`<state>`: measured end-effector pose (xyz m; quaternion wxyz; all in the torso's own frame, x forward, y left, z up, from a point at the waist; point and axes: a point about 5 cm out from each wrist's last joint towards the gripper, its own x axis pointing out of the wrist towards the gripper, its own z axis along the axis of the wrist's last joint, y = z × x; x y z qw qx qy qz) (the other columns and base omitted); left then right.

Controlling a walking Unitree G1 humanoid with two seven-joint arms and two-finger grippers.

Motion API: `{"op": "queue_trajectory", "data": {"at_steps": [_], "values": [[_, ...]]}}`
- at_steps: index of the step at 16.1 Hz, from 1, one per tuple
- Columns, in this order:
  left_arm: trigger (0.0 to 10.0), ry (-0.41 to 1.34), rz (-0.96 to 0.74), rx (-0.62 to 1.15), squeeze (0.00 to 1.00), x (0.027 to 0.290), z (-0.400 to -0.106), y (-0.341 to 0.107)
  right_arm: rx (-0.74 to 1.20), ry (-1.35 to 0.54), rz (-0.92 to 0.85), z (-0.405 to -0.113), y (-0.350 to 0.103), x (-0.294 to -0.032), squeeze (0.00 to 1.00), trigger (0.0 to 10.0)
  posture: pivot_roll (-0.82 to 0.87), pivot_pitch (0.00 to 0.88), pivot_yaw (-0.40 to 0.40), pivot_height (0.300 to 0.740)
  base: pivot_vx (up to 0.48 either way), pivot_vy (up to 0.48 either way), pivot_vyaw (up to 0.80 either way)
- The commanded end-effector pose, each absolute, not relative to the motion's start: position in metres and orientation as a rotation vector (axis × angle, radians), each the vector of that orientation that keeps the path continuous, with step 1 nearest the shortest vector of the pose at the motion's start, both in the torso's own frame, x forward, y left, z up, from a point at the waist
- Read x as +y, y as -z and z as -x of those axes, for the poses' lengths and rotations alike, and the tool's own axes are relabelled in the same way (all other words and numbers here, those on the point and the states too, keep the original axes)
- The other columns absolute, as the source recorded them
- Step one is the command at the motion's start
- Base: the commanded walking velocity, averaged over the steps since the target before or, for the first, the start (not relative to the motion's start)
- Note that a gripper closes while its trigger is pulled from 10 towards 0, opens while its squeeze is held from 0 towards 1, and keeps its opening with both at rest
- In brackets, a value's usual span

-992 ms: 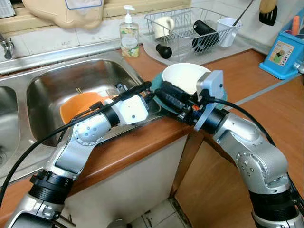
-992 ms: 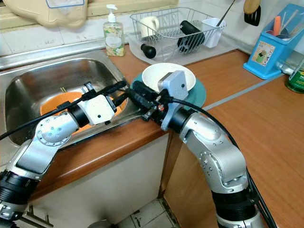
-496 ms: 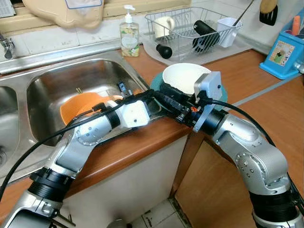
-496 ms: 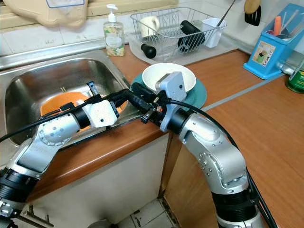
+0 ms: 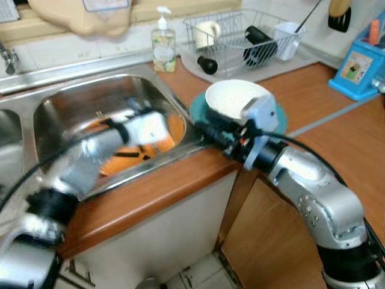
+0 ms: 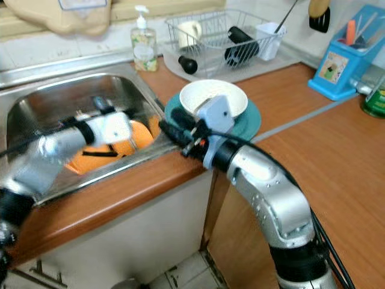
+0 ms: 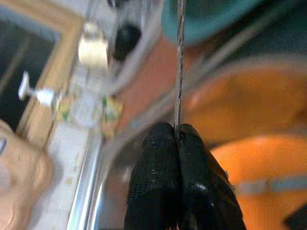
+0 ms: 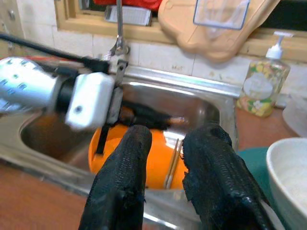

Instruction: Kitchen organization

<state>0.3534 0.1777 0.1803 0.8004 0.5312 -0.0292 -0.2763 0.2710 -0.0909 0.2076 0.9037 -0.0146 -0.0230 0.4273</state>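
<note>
left gripper clenched on thin utensil, lowering it into sink | right gripper released near teal plate

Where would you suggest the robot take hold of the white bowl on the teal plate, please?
Probably by its rim. The white bowl sits upright and open on the teal plate, so a two-finger pinch over the near edge, one finger inside and one outside, looks most workable. The right gripper is at the plate's sink-side edge, so coming from that side and slightly above seems the shortest approach.
</note>
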Motion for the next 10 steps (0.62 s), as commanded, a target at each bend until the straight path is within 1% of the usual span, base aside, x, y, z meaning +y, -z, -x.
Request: {"op": "queue_trajectory", "data": {"at_steps": [1, 2, 3, 4, 6, 8, 9, 10], "values": [[0.0, 0.552, -1.171, 0.019, 0.0, 0.189, -0.363, -0.178, -0.01, -0.892, 0.055, -0.27, -0.202, -0.09, 0.0, 10.0, -0.03, 0.0, 0.034, 0.74, 0.0, 0.0, 0.0], [0.3, 0.528, -1.157, 0.101, 0.0, 0.197, -0.37, -0.174, 0.014, -0.903, 0.065, -0.268, -0.199, -0.089, 0.0, 10.0, -0.03, 0.0, 0.036, 0.74, 0.0, 0.0, 0.0], [2.0, 0.533, -1.16, 0.123, 0.0, 0.198, -0.372, -0.172, 0.027, -0.909, 0.071, -0.267, -0.197, -0.088, 0.0, 10.0, -0.03, 0.0, 0.036, 0.74, 0.0, 0.0, 0.0], [10.0, 0.54, -1.168, 0.201, 0.0, 0.202, -0.376, -0.163, 0.052, -0.922, 0.085, -0.265, -0.193, -0.086, 0.0, 10.0, -0.03, 0.0, 0.037, 0.74, 0.0, 0.0, 0.0], [10.0, 0.572, -1.203, 0.303, 0.0, 0.205, -0.376, -0.147, 0.089, -0.939, 0.105, -0.262, -0.187, -0.084, 0.0, 10.0, -0.03, 0.0, 0.039, 0.74, 0.0, 0.0, 0.0], [10.0, 0.587, -1.176, 0.374, 0.0, 0.207, -0.376, -0.138, 0.109, -0.938, 0.109, -0.261, -0.183, -0.082, 0.0, 10.0, -0.03, 0.0, 0.04, 0.74, 0.0, 0.0, 0.0], [10.0, 0.601, -1.144, 0.414, 0.28, 0.207, -0.376, -0.133, 0.115, -0.933, 0.112, -0.26, -0.182, -0.08, 0.0, 10.0, -0.03, 0.0, 0.043, 0.74, 0.0, 0.0, 0.0], [10.0, 0.605, -1.138, 0.422, 0.64, 0.207, -0.375, -0.131, 0.116, -0.93, 0.112, -0.26, -0.182, -0.08, 0.0, 10.0, -0.03, 0.0, 0.044, 0.74, 0.0, 0.0, 0.0]]}}
